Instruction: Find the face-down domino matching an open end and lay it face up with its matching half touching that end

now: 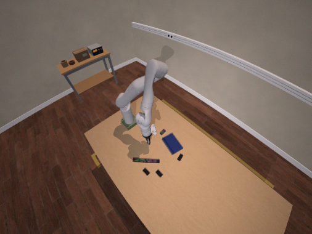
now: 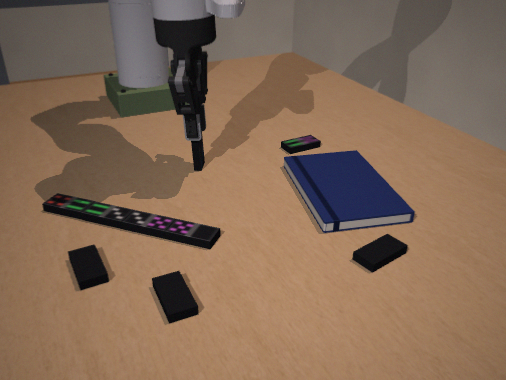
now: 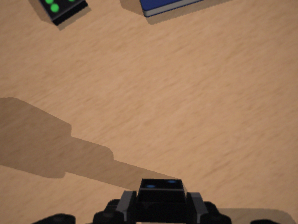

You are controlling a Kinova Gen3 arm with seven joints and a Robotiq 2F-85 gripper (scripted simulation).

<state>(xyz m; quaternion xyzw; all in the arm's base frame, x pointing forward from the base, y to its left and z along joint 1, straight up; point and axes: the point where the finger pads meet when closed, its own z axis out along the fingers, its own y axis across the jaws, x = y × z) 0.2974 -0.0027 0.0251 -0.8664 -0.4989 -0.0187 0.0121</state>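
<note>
Room: smooth beige-gray walls (image 1: pixel 231 18) (image 2: pixel 465 75); floor (image 1: pixel 37 154) of dark reddish planks. Tabletop (image 1: pixel 216 191) (image 2: pixel 275 340) (image 3: pixel 200 110): tan, fine-grained, crossed by soft arm shadows. Wood-topped workbench (image 1: pixel 69 68) on gray legs, well apart.

Arm (image 1: pixel 148 95) (image 2: pixel 140 50): matte white, rounded links, on a green base block (image 1: pixel 132 126) (image 2: pixel 145 102). Blue hardcover notebook (image 1: pixel 172 143) (image 2: pixel 345 187) (image 3: pixel 172 5), pale page edges, dark band, lying flat.

Domino line (image 1: pixel 146 160) (image 2: pixel 130 220): straight, glossy-looking; ends red-pipped and blank. Black claw (image 1: pixel 148 140) (image 2: pixel 196 135) (image 3: pixel 161 202): pinching an upright domino (image 1: pixel 149 142) (image 2: pixel 198 156) (image 3: pixel 161 187), blue pips visible. Whether its foot meets the tabletop, cannot tell.

Green-and-magenta domino (image 1: pixel 163 132) (image 2: pixel 300 144) (image 3: pixel 62 7): face up, near the notebook. Face-down, plain black: first domino (image 1: pixel 146 172) (image 2: pixel 88 267) and second domino (image 1: pixel 159 173) (image 2: pixel 175 297) near the line; third domino (image 1: pixel 180 157) (image 2: pixel 380 252) near the notebook.
</note>
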